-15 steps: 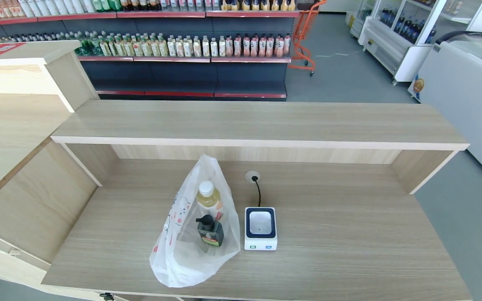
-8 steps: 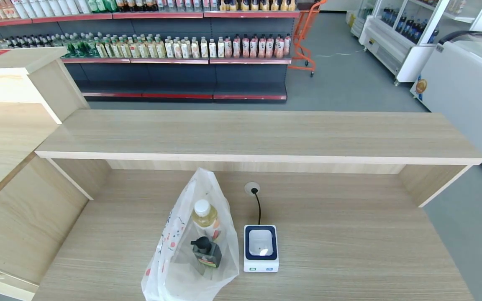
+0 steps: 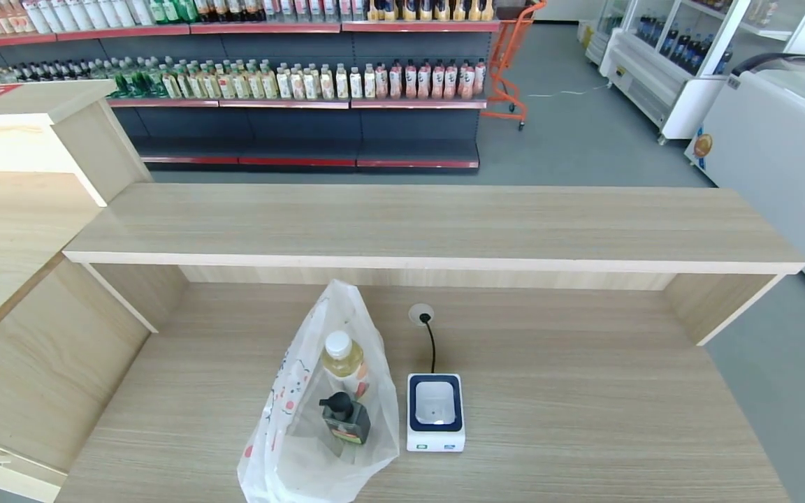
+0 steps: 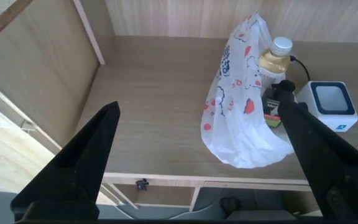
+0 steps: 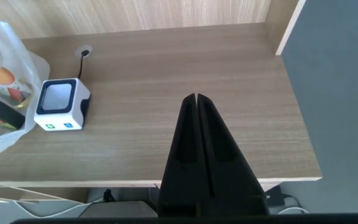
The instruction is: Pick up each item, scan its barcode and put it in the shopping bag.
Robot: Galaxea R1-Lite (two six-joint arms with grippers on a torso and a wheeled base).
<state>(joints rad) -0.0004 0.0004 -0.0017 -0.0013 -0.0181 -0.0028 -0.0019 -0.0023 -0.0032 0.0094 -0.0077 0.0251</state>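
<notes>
Shopping bag (image 3: pixel 284 447) stands lower centre of head view, just left of scanner (image 3: pixel 434 412), handy for drops. 2 items inside: juice bottle (image 3: pixel 342 356) & pump bottle (image 3: pixel 345 418); task prob. done. Left gripper (image 4: pixel 199 106) jaws spread, empty; right gripper (image 5: pixel 196 99) clenched on nothing.

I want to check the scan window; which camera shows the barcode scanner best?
The right wrist view: the barcode scanner sits whole and unblocked, top window and one side showing. The head view shows it from above, beside the shopping bag. The left wrist view shows it beyond the bag.
</notes>
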